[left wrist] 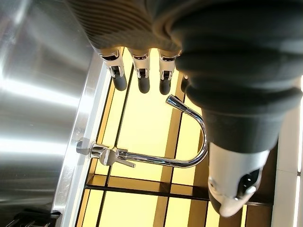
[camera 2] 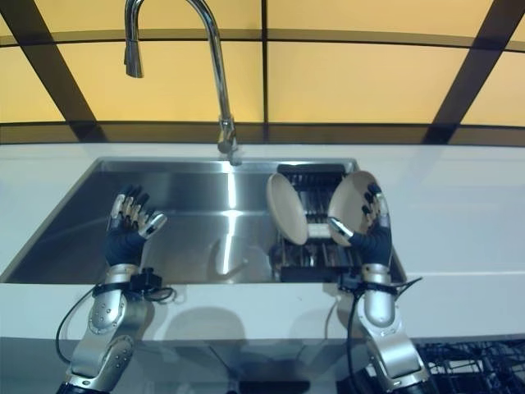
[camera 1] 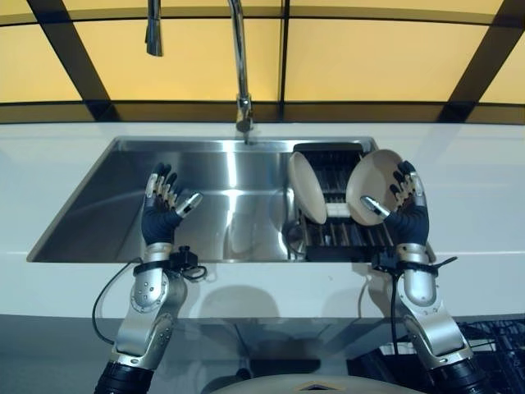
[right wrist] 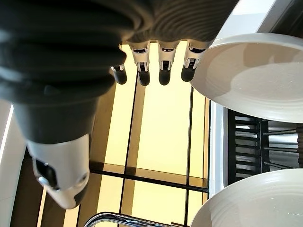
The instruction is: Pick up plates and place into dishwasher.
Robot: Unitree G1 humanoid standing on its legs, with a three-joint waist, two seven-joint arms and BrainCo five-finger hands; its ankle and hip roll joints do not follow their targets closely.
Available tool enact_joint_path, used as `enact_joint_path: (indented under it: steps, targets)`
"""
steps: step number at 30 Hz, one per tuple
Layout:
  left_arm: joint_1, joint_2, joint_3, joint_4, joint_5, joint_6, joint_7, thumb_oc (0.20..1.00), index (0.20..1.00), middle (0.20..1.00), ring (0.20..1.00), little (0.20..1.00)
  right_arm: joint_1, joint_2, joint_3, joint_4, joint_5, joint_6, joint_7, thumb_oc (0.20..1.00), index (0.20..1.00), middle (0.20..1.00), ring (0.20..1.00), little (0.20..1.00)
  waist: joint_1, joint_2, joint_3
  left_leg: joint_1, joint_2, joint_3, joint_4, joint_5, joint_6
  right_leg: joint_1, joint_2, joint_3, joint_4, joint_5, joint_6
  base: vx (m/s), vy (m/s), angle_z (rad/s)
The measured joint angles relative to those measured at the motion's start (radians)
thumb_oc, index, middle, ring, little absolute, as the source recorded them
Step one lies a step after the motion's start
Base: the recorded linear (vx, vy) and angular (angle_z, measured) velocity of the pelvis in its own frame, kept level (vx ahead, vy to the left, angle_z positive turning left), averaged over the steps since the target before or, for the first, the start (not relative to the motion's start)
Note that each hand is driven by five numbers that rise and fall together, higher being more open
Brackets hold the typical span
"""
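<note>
Two cream plates stand on edge in a black rack [camera 1: 344, 235] in the right part of the steel sink [camera 1: 221, 209]. The left plate [camera 1: 307, 187] leans left; the right plate [camera 1: 369, 182] faces the front. My right hand [camera 1: 408, 217] is raised beside the right plate's right rim, fingers straight and thumb apart, open and holding nothing. In the right wrist view the fingers [right wrist: 164, 71] point past that plate [right wrist: 255, 75], with the other plate [right wrist: 255, 203] further off. My left hand [camera 1: 162, 215] is raised over the sink's left half, open and empty.
A tall curved faucet [camera 1: 239, 57] rises behind the sink's middle, also seen as the faucet [left wrist: 189, 158] past my left fingers. White counter [camera 1: 476, 205] surrounds the sink. A black wire rack [camera 1: 492, 341] sits low at the right, below the counter edge.
</note>
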Motion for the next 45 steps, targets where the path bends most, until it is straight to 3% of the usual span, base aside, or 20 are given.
enact_joint_path:
  steps: [24,31,37,41,45]
  targets:
    - [0.000,0.000,0.000,0.000,0.003,-0.006,0.008,1.000,1.000,1.000,1.000,1.000,0.000,0.000,0.001,0.000,0.000,0.000,0.000,1.000,1.000,1.000,1.000,1.000,0.000,-0.003,-0.004,-0.002,0.000,0.002,0.000,0.000,0.000,-0.004,0.000,0.002,0.001,0.000,0.000,0.00,0.000,0.00]
    - [-0.008,0.006,0.001,0.000,0.149,-0.039,0.016,1.000,1.000,1.000,1.000,1.000,-0.001,0.000,0.001,0.000,0.000,0.000,-0.008,1.000,1.000,1.000,1.000,1.000,-0.003,-0.001,-0.005,-0.002,0.001,0.004,0.000,0.000,0.000,-0.005,0.000,0.005,0.002,0.001,0.000,0.00,0.001,0.00]
    - [-0.026,0.069,0.038,0.000,0.248,-0.048,-0.002,1.000,1.000,1.000,1.000,1.000,-0.003,0.000,0.001,0.000,0.000,0.000,-0.019,1.000,1.000,1.000,1.000,1.000,-0.026,0.004,-0.008,0.000,0.003,0.022,-0.001,0.000,0.000,-0.010,0.001,0.021,0.000,0.006,0.000,0.01,0.013,-0.08]
    - [-0.055,0.122,0.049,0.014,0.359,-0.049,-0.024,1.000,1.000,1.000,1.000,1.000,-0.004,0.000,0.000,0.000,0.001,0.003,-0.013,1.000,1.000,1.000,1.000,1.000,-0.049,0.016,-0.016,0.004,0.004,0.035,-0.003,-0.001,-0.001,-0.013,0.001,0.036,-0.002,0.011,0.000,0.02,0.017,-0.10]
    - [-0.083,0.182,0.064,0.096,0.424,-0.058,-0.042,1.000,1.000,1.000,1.000,1.000,-0.004,-0.003,-0.001,0.000,0.002,0.004,-0.009,1.000,1.000,1.000,1.000,1.000,-0.061,0.051,-0.039,0.008,0.008,0.058,-0.006,-0.007,-0.005,-0.020,0.003,0.063,-0.013,0.015,0.004,0.03,0.010,-0.20]
